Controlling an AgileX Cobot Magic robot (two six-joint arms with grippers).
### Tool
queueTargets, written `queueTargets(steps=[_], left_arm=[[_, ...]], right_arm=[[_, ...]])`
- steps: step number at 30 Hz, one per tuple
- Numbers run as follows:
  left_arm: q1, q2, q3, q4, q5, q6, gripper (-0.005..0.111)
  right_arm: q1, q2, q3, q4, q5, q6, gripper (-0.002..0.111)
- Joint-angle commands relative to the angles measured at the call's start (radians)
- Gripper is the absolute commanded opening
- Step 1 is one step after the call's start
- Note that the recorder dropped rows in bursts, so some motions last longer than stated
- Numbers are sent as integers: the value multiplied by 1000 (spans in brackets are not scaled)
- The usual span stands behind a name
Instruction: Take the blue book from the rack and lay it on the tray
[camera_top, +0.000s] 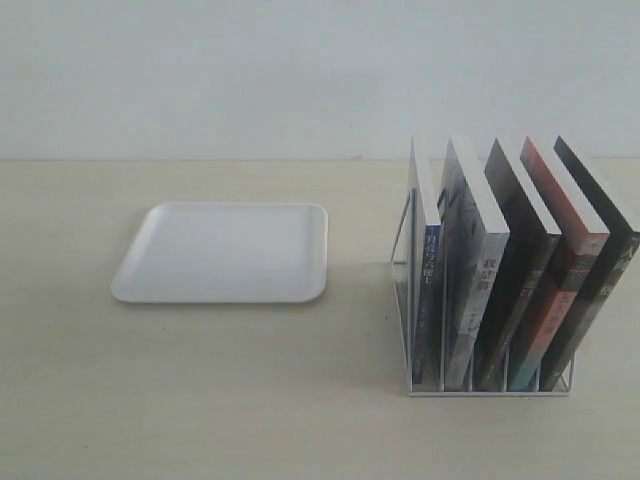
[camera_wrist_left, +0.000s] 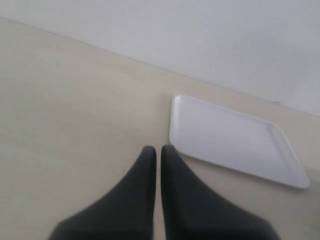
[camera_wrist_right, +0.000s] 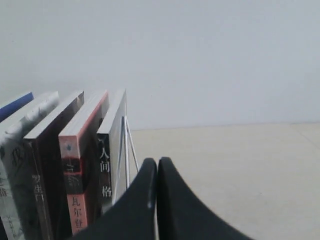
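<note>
The flat white rectangular tray (camera_top: 220, 252) lies on the pale wooden table (camera_top: 200, 400), to the left of the white wire rack (camera_top: 490, 392) and well apart from it. A bare strip of table runs between the tray's right rim and the rack's left side. There is also open table in front of both.

The thin dark blue book (camera_top: 430, 300) stands in the leftmost slot of the rack, the one nearest to the tray, with its blue-and-white spine turned to the exterior camera. A thicker grey-white book (camera_top: 478, 290) stands just beside it on the right; I cannot tell whether they touch.

I see the grippers only from their own wrist cameras. The left gripper (camera_wrist_left: 158, 149) hangs over the table with its black fingers pressed together and nothing between them, its tips near a corner of the tray. The right gripper (camera_wrist_right: 157, 161) is also pressed together and empty, pointing past the rack's outer end, beside a black book (camera_wrist_right: 107, 165).

The blue book's cover is hidden, so only the spine and the page edge show. In the right wrist view it is only a blue corner, cut by the frame edge.
</note>
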Motion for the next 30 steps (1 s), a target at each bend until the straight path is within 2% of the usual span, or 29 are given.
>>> queueTargets(steps=[1, 3, 4, 6, 8, 11, 12, 14, 15, 17, 18, 20, 30], left_arm=[[1, -3, -1, 0, -11, 1, 4], [1, -3, -1, 0, -11, 1, 4], [1, -3, -1, 0, -11, 1, 4], [1, -3, -1, 0, -11, 1, 4], [1, -3, -1, 0, -11, 1, 4], [1, -3, -1, 0, -11, 1, 4], [1, -3, -1, 0, -11, 1, 4], [1, -3, -1, 0, -11, 1, 4], [1, -3, -1, 0, -11, 1, 4], [1, -3, -1, 0, -11, 1, 4], [1, -3, -1, 0, -11, 1, 4], [1, -3, -1, 0, -11, 1, 4], [1, -3, -1, 0, -11, 1, 4]], right_arm=[[-6, -5, -1, -3, -31, -4, 0], [-6, -5, -1, -3, -108, -4, 0], [-6, -5, -1, -3, -260, -4, 0], [-6, -5, -1, -3, -445, -16, 0], [-6, -5, -36, -3, -536, -54, 0], [-6, 15, -222, 4, -354, -108, 0], [-6, 47, -304, 4, -230, -112, 0], [-6, 202, -521, 4, 177, -110, 0], [-6, 331, -660, -3, 535, -85, 0], [-6, 513, -809, -18, 853, -83, 0], [-6, 583, -858, -18, 908, -83, 0], [-6, 733, -917, -18, 863, -83, 0], [-6, 935, -920, 73, 494, -62, 0]])
